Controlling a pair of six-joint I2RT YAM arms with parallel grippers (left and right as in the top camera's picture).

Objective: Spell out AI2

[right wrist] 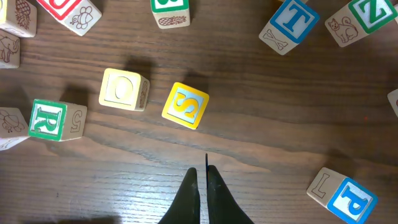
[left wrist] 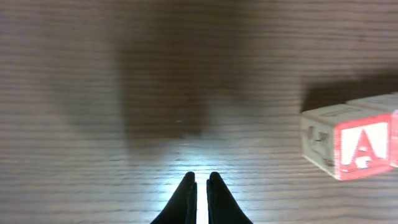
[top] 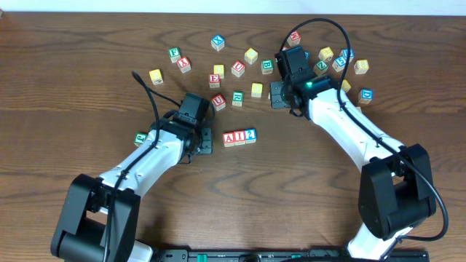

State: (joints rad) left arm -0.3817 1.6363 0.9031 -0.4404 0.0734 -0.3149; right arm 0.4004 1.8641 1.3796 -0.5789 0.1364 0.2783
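Observation:
Three light-wood cubes stand in a row at mid-table: the red A, the red I and the blue 2, touching side by side. My left gripper rests just left of the A, apart from it, shut on nothing. In the left wrist view the A cube lies ahead and to the right of the left gripper. My right gripper hovers among the loose cubes at the back, shut and empty. In its own view the right gripper sits below a yellow S cube.
Several loose letter cubes are scattered across the back of the table, from a yellow one to a blue one. A green cube lies beside the left arm. Near the right gripper are a green R and a blue P.

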